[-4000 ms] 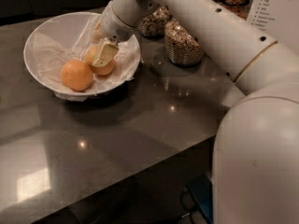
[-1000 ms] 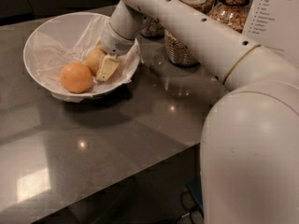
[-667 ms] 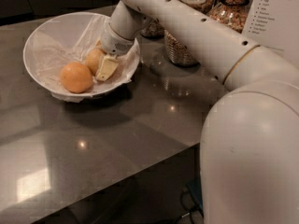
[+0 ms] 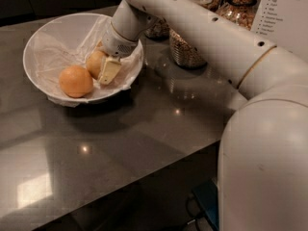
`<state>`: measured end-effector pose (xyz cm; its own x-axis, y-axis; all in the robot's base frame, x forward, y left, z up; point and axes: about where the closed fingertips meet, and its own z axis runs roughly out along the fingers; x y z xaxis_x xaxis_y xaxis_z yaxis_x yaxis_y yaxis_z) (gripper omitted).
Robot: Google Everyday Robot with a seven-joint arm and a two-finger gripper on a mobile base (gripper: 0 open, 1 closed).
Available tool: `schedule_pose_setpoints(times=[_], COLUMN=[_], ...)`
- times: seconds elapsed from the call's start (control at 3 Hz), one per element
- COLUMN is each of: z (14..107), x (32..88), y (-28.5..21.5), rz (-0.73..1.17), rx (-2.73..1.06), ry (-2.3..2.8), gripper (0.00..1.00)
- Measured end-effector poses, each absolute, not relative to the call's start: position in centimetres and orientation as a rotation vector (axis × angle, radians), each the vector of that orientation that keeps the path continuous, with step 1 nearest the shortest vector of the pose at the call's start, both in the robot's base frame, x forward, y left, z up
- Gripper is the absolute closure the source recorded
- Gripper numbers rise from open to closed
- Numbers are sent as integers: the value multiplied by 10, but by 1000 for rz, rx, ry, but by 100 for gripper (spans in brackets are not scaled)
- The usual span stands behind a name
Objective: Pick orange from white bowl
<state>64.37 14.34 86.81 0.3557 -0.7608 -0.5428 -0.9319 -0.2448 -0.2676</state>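
Observation:
The white bowl (image 4: 43,37), lined with crumpled white paper, stands at the table's back left. The pale, yellowish orange (image 4: 94,63) lies in its right half. A deeper orange fruit (image 4: 75,81) lies just left and in front of it. My gripper (image 4: 102,69) reaches down into the bowl from the right and is closed around the pale orange. One cream finger (image 4: 109,70) presses on the orange's right side; the other finger is hidden behind the fruit. The orange still sits low in the bowl on the paper.
Glass jars of cereal (image 4: 185,49) stand just right of the bowl behind my arm, with more jars (image 4: 238,6) and a white printed sign (image 4: 286,8) at the back right. The dark glossy table (image 4: 144,124) runs to a front edge at lower right.
From four seconds ago the gripper moved down and the fingers settled around the pale orange. Over the last second the arm's near part has moved right, and the bowl and fruit slightly left.

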Motion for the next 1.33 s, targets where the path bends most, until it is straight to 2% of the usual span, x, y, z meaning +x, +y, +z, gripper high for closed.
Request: schedule_pose_setpoints(times=[1.0,1.33], z=[966,966], x=[553,553], y=[165,165], rz=[305,305], rx=[-2039,-2039], ry=[1095,1095], gripper=[100,100])
